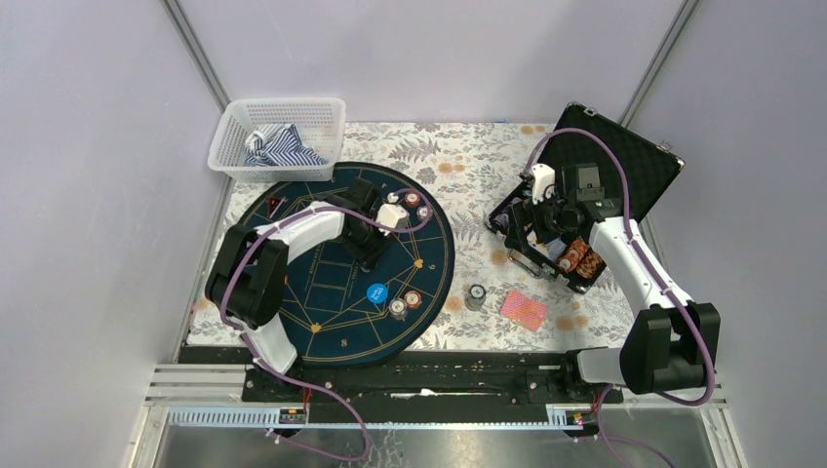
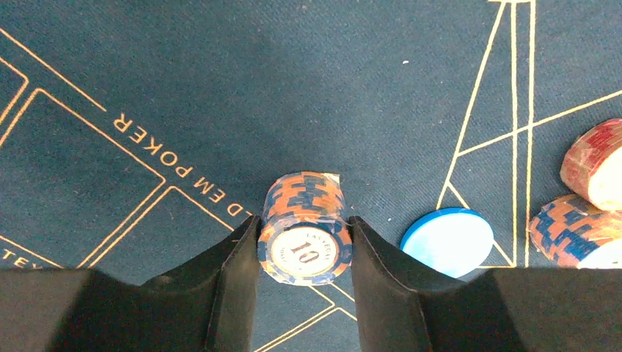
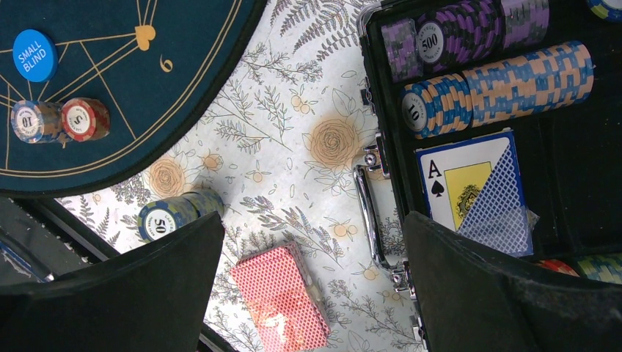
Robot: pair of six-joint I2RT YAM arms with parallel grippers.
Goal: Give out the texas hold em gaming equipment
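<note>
White-and-black arms (image 1: 302, 230), purple cables (image 1: 625, 185), black fingers (image 2: 224, 293)

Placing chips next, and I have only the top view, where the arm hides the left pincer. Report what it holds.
Observer: The left pincer is shut on a chip stack marked 10.
Operator: Read me the blue disc.
Observer: It says SMALL BLIND.
Operator: Now the case: name something my view hides.
Observer: An ace of spades lies face up beside a row of blue-and-tan chips.
</note>
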